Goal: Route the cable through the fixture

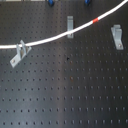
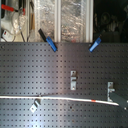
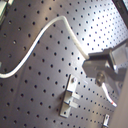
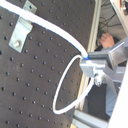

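Dark perforated worktop [image 1: 75, 95] fills the first exterior view and the lower part of the second. Only the second exterior view shows part of the arm, at the right edge.

The cable [image 1: 55, 37] runs white across the first exterior view from the 9 o'clock edge up to the 1 o'clock corner, cut off at both ends. Red band [image 1: 96, 21] sits on it toward 1 o'clock. The line lies over the top of the left bracket [image 1: 19, 53] and over the foot of the middle bracket [image 1: 70, 25]; whether it passes inside either slot is too blurred to tell. The third bracket [image 1: 117, 36], at 3 o'clock, stands apart from the cable.

In the second exterior view the cable [image 2: 55, 98] is a thin, near-level line low in frame, its red band [image 2: 95, 100] barely resolvable. Two blue clamps [image 2: 51, 44] sit at the worktop's far edge; the clutter behind them is too soft to identify.

In the first wrist view the cable [image 3: 45, 37] curves in to the fingers [image 3: 102, 76], whose metal block hides the contact. The second wrist view shows the cable [image 4: 62, 87] looping back to the fingers [image 4: 98, 76]. They are clamped on it.

No legible writing, labels or brand marks anywhere.
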